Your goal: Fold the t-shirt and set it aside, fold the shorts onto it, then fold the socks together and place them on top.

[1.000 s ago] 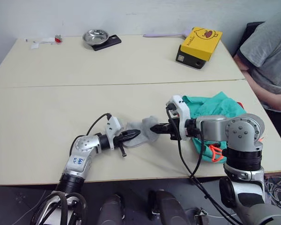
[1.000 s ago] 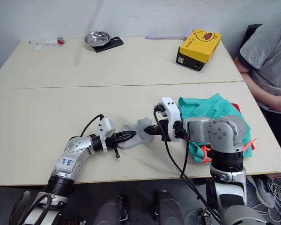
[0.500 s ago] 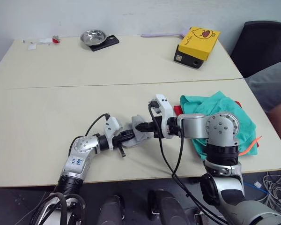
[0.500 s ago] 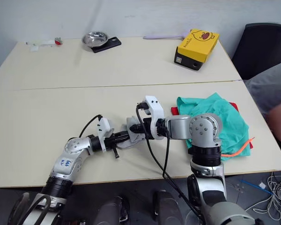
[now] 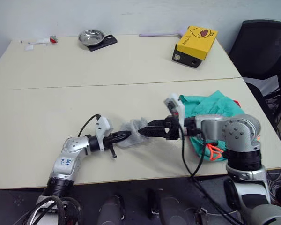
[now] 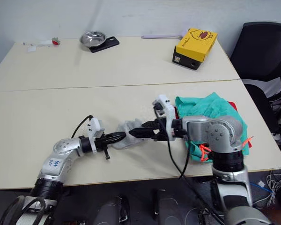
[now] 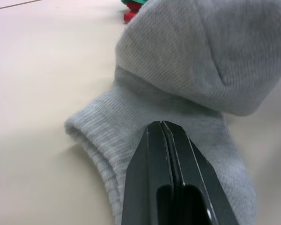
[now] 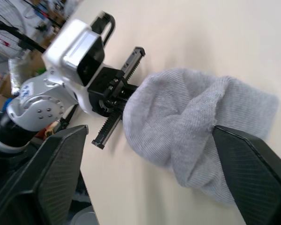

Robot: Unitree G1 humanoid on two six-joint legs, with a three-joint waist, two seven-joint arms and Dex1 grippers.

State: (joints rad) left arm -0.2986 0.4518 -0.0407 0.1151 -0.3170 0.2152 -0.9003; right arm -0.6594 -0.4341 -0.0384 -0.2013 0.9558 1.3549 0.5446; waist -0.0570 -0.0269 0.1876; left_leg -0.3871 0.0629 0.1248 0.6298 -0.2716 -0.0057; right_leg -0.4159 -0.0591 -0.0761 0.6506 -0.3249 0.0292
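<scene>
The light grey socks (image 5: 133, 136) lie bunched and folded over near the table's front edge, between my two grippers. My left gripper (image 5: 125, 136) is shut, its tips lying on the cuff of the socks (image 7: 201, 56); no cloth shows between its fingers. My right gripper (image 5: 146, 133) stands open, its fingers (image 8: 253, 178) spread on either side of the socks (image 8: 187, 122) without gripping them. The teal-green shorts (image 5: 215, 107) lie heaped at the right behind my right arm, their orange drawstring (image 5: 214, 151) hanging out. A red edge of the t-shirt (image 6: 232, 106) peeks from under the shorts.
A yellow box (image 5: 194, 40) stands at the back right of the table (image 5: 61, 93). A metal bowl (image 5: 90, 36) on a black slab sits at the back left. A black chair (image 5: 264, 44) stands beyond the table's right edge.
My right gripper has opened and let go of the socks, drawing back a little to the right. The socks stay folded over. The left gripper is still shut. The camera shifted.
</scene>
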